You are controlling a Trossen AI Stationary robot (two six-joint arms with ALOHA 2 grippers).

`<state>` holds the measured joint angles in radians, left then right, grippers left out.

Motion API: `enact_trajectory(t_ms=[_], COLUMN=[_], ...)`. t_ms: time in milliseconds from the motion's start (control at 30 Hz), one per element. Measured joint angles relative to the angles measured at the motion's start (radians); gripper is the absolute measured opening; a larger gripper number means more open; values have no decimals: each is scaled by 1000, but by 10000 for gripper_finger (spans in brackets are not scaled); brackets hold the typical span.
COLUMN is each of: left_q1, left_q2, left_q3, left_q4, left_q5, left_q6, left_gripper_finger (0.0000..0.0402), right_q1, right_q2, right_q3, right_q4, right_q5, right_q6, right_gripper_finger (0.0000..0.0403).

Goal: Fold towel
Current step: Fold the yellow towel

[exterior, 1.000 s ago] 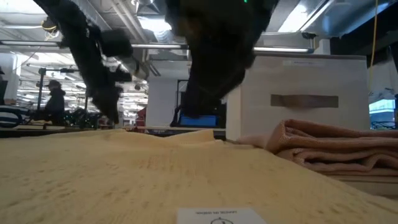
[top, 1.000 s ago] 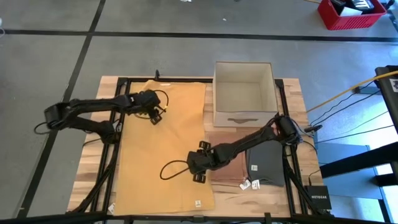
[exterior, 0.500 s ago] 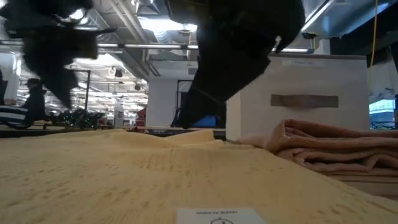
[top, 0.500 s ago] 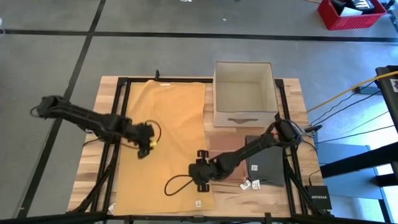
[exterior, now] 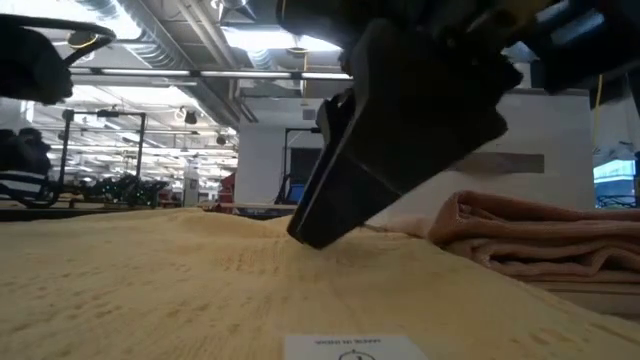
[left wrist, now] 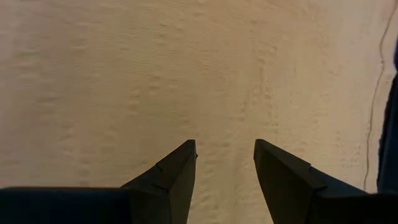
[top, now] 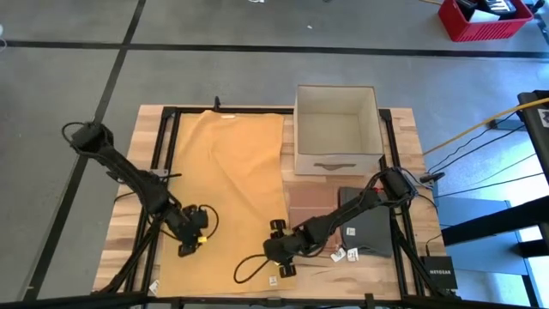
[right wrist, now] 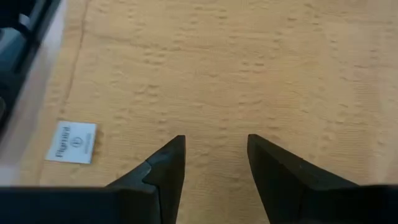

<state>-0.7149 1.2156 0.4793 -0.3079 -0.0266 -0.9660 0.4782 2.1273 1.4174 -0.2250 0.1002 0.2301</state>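
A yellow towel (top: 227, 197) lies spread flat on the wooden table, its long side running from the far edge to the near edge; a white label (right wrist: 71, 142) sits at its near right corner. My left gripper (top: 190, 240) is open over the towel's near left part, with its fingers (left wrist: 177, 168) just above the weave. My right gripper (top: 281, 257) is open over the near right corner, close to the label. In the low view the right gripper (exterior: 400, 130) hangs low over the towel (exterior: 200, 280).
A white open box (top: 337, 129) stands at the far right of the table. A folded pinkish towel (top: 310, 219) and a folded dark towel (top: 367, 227) lie right of the yellow one. A black frame rail (top: 163, 146) runs along the towel's left side.
My left gripper has travelled from the towel's far left part toward the table's near edge, ending over the near left area. My right gripper has moved a shorter way toward the near edge, to the near right corner. The towel has stayed flat.
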Motion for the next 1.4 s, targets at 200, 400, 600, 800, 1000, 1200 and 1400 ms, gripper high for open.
enact_trajectory(t_ms=[200, 400, 600, 800, 1000, 1200, 1400], left_q1=[15, 79, 104, -51, -264, -448, -545], left_q2=[88, 121, 121, 147, 241, 335, 458], left_q3=[0, 1, 134, 334, 446, 468, 538], left_q4=[99, 161, 13, -271, -439, -381, -278], left_q5=[-75, -92, -81, -136, -113, -35, 8], left_q6=[90, 291, 483, 381, 60, -286, -390], left_gripper_finger=[158, 195, 240, 234, 222, 214, 206], right_q1=[-7, -12, -22, 24, 106, 166, 206], right_q2=[0, 0, 0, -2, -2, -2, -2], right_q3=[0, 0, 34, 62, 70, 71, 71], right_q4=[0, 58, 67, -13, -48, -79, -99], right_q5=[112, 138, 145, 116, 161, 195, 199], right_q6=[-2, -17, -136, -133, -115, 17, 166], right_gripper_finger=[177, 177, 177, 177, 177, 177, 177])
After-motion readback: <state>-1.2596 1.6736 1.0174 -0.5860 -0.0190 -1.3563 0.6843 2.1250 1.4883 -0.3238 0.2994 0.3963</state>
